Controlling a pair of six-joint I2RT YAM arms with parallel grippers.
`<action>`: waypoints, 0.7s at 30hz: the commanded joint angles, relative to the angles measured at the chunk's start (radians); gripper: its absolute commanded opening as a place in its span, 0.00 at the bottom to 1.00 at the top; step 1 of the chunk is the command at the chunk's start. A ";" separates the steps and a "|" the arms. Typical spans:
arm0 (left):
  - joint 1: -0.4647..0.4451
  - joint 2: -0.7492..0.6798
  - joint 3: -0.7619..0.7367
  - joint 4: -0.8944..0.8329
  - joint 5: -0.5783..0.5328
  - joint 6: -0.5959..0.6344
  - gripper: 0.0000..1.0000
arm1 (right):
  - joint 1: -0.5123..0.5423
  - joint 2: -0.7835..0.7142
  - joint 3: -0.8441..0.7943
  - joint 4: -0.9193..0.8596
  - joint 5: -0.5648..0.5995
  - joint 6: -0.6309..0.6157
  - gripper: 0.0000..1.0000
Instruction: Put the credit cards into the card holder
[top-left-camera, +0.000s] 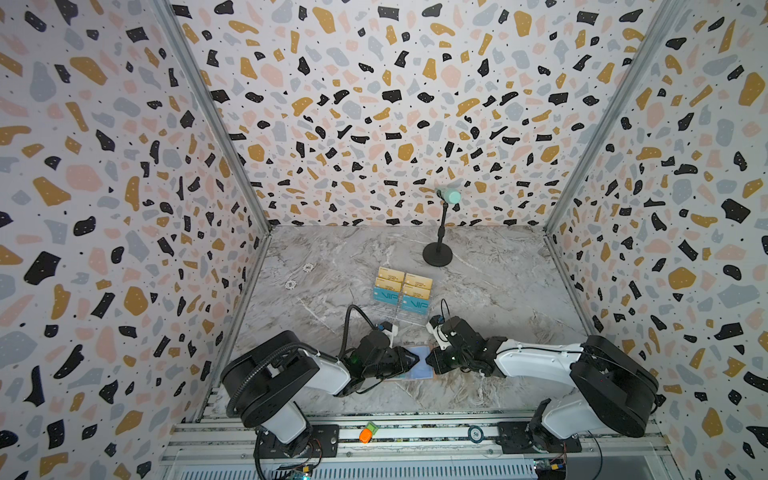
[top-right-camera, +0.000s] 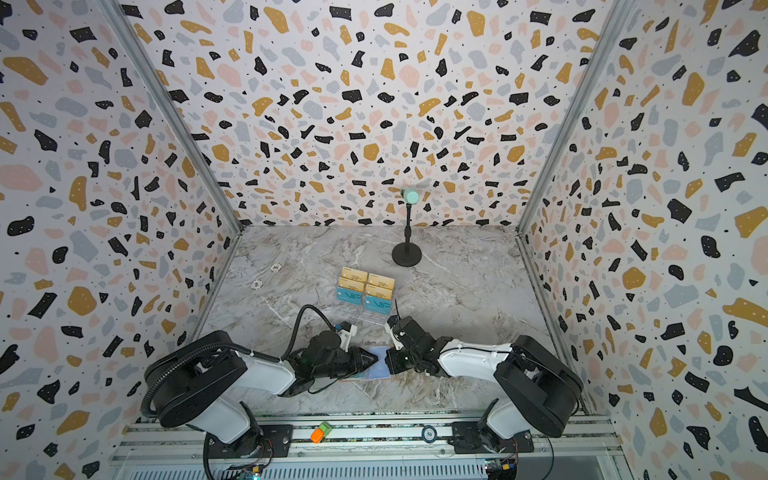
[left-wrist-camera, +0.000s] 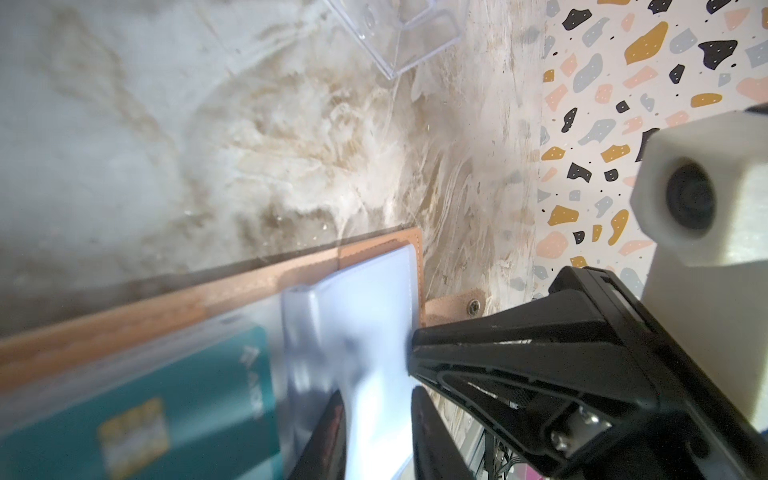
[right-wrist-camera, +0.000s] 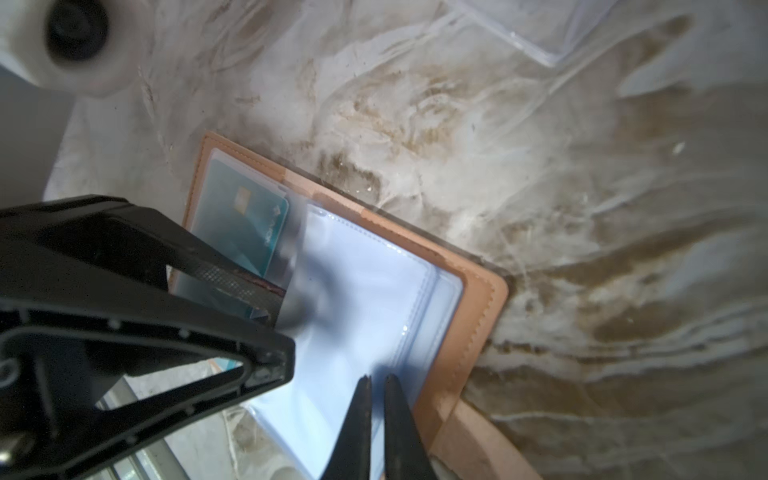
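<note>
We see the salmon-pink card holder (top-left-camera: 420, 362) lying open on the marble table (top-left-camera: 498, 291) at the near middle, between the two grippers. One teal credit card (right-wrist-camera: 241, 224) sits in a clear pocket on its left page. The left gripper (left-wrist-camera: 376, 399) reaches in from the left. Its jaws stand narrow about a raised, blurred sleeve leaf (left-wrist-camera: 324, 332), and we cannot tell whether they press it. The right gripper (right-wrist-camera: 378, 380) comes from the right, pinched almost closed on the right-hand sleeve page (right-wrist-camera: 374, 291). Just beyond the holder, the other credit cards (top-left-camera: 403, 289) stand in a clear acrylic rack (top-left-camera: 411, 319), gold ones behind and teal VIP ones in front.
</note>
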 joint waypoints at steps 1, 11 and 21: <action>0.017 0.031 -0.014 -0.006 0.014 0.033 0.24 | 0.005 -0.016 0.009 -0.077 0.019 0.008 0.11; 0.028 0.068 -0.026 0.066 0.043 0.019 0.02 | 0.004 -0.027 0.029 -0.094 0.024 0.009 0.10; 0.028 -0.002 -0.026 0.011 0.035 0.031 0.00 | -0.016 -0.103 0.020 -0.098 0.024 0.031 0.10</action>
